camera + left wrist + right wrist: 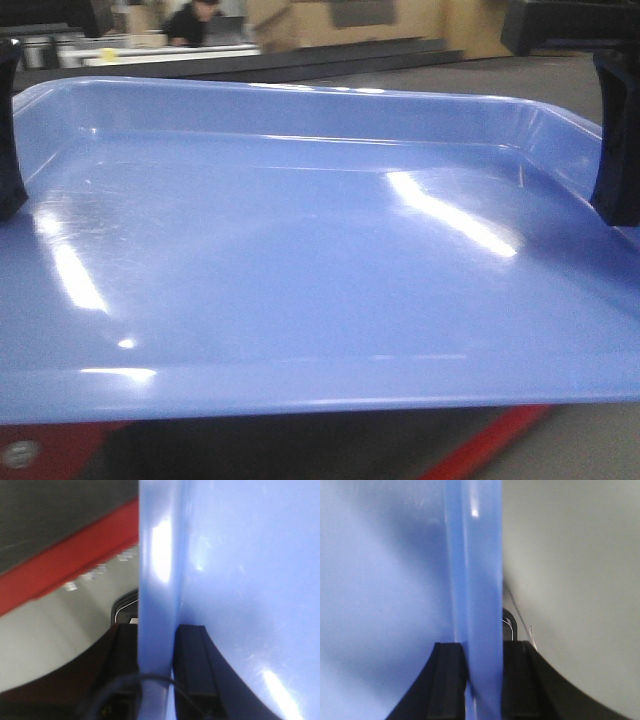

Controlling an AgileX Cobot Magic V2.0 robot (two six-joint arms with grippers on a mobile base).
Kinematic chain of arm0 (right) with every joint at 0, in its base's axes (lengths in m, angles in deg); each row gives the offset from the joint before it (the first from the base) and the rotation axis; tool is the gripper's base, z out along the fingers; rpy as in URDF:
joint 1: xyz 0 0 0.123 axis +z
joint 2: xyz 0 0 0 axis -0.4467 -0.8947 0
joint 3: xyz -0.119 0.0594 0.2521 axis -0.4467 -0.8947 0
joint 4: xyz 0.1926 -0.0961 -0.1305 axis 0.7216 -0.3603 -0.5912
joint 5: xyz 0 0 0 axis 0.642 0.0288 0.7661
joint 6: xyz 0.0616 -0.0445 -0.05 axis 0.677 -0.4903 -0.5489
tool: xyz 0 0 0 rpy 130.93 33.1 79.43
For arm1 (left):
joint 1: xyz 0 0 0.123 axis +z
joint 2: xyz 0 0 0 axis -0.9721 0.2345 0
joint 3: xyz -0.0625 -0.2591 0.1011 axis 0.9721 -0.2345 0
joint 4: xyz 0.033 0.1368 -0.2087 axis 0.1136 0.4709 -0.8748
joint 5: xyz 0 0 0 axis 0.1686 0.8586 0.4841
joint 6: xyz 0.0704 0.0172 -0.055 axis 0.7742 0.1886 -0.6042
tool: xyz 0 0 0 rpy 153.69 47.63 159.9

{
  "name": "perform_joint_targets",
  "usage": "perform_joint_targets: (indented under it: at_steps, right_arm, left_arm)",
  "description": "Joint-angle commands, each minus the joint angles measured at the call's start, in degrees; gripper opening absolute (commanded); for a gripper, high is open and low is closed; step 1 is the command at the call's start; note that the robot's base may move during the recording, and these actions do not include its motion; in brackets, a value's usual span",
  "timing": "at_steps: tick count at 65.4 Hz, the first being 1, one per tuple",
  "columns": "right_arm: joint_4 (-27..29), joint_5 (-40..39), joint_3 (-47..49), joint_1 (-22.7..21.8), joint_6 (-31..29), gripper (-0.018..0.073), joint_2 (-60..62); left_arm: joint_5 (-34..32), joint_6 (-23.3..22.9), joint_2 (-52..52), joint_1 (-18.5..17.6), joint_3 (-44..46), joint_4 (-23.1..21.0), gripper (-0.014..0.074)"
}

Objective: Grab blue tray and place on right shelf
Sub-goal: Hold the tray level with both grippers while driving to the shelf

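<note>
The blue tray (pixel 300 250) fills the front view, held up level and close to the camera, glossy with light streaks. My left gripper (pixel 8 130) is shut on its left rim, and my right gripper (pixel 618 140) is shut on its right rim. In the left wrist view the tray rim (pixel 156 580) runs between the two black fingers (pixel 192 660) of the left gripper (pixel 156 655). In the right wrist view the rim (pixel 474 580) is pinched by the right gripper (pixel 481 670). The right shelf is out of view.
Beyond the tray lie a grey table top, a long dark table edge (pixel 300 60) and a person in black (pixel 190 22) at the back. A red band (pixel 65 560) and pale table top show below the tray.
</note>
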Motion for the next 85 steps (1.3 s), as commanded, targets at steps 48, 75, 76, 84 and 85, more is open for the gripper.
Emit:
perform_joint_targets:
  at_steps: [48, 75, 76, 84, 85]
  right_arm:
    - [1.6, -3.7, 1.7, 0.4, 0.8, 0.016, 1.9]
    - [1.6, -3.7, 1.7, 0.4, 0.8, 0.016, 1.9]
    - [1.6, -3.7, 1.7, 0.4, 0.8, 0.016, 1.9]
    - [1.6, -3.7, 1.7, 0.4, 0.8, 0.016, 1.9]
    - [1.6, -3.7, 1.7, 0.4, 0.8, 0.016, 1.9]
  left_arm:
    - [-1.9, -1.0, -1.5, -0.8, 1.6, -3.2, 0.0037]
    - [-1.9, -1.0, -1.5, -0.8, 1.6, -3.2, 0.0037]
    - [-1.9, -1.0, -1.5, -0.8, 1.6, -3.2, 0.0037]
    - [-1.9, -1.0, -1.5, -0.8, 1.6, -3.2, 0.0037]
    - [-1.9, -1.0, -1.5, -0.8, 1.6, -3.2, 0.0037]
